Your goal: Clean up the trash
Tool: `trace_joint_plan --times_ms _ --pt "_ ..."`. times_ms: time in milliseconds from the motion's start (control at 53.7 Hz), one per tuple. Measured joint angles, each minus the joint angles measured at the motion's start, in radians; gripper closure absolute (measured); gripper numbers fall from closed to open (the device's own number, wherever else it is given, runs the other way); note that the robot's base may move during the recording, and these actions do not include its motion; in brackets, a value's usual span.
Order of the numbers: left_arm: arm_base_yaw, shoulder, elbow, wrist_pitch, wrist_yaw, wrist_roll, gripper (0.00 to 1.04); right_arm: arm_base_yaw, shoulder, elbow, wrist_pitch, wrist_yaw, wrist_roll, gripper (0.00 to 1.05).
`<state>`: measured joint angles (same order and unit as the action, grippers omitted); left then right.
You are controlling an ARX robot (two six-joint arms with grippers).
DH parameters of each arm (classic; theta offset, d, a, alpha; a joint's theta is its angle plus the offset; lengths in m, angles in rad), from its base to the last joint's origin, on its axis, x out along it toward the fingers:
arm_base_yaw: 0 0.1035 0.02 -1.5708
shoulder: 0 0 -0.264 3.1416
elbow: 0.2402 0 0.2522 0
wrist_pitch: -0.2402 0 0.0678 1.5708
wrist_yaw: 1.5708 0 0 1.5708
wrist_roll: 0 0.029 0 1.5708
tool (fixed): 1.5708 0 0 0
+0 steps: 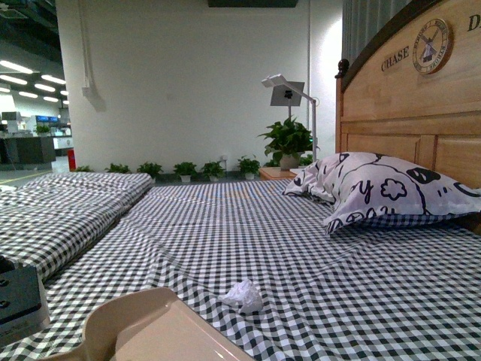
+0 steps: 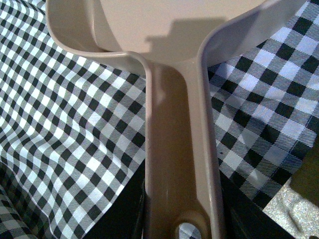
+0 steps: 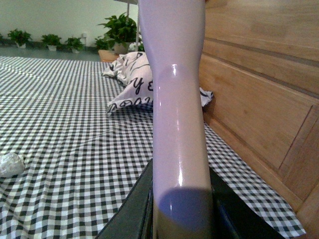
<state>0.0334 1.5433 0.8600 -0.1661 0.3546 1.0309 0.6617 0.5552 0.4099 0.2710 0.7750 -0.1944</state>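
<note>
2 pincers show, each only in part. The left gripper (image 2: pixel 182 221) appears as dark slivers on either side of the beige dustpan (image 2: pixel 174 124) handle. Its jaws are narrow and pressed on that handle, and their bases are cut off by the frame edge. The pan's scoop widens away from the wrist and mostly runs out of the picture. The right gripper (image 3: pixel 182 219) clamps a pale glossy handle (image 3: pixel 177 99), with dark jaws hugging its base. The handle's far end leaves the frame, so what it belongs to cannot be told.

In the front view the dustpan (image 1: pixel 150 331) fills the lower left-centre and is cropped by the bottom edge. A dark block (image 1: pixel 19 301) at the lower left edge is half cut off and hard to identify. The trash (image 1: pixel 242 295), 1 crumpled white wad, lies at lower centre on the checked sheet (image 1: pixel 301 241), near the pan's rim but apart from it. The right wrist view also catches the trash (image 3: pixel 11 164), well apart from that gripper.

At right of middle a printed pillow (image 1: pixel 383 188) leans by the wooden headboard (image 1: pixel 406 113). The headboard's lettering is cut off at the upper right. A folded checked quilt (image 1: pixel 60 203) lies at middle left. Potted plants (image 1: pixel 285 139) stand along the white wall at centre.
</note>
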Motion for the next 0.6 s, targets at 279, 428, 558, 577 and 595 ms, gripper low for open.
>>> trace_joint_plan --times_ms 279,428,558,577,595 --pt "0.0 0.0 0.0 0.0 -0.003 0.0 0.78 -0.042 0.068 0.108 -0.307 -0.049 0.124 0.84" --pt "-0.001 0.0 0.001 0.0 -0.003 0.0 0.78 -0.19 0.285 0.158 -0.312 -0.298 0.214 0.84" --pt "-0.001 0.0 0.001 0.0 -0.003 0.0 0.78 -0.259 0.583 0.251 -0.141 -0.427 0.216 0.84" --pt "-0.001 0.0 0.001 0.0 -0.003 0.0 0.78 -0.259 0.605 0.259 -0.13 -0.428 0.214 0.84" --pt "-0.001 0.0 0.001 0.0 -0.003 0.0 0.78 -0.26 0.649 0.276 -0.11 -0.437 0.204 0.84"
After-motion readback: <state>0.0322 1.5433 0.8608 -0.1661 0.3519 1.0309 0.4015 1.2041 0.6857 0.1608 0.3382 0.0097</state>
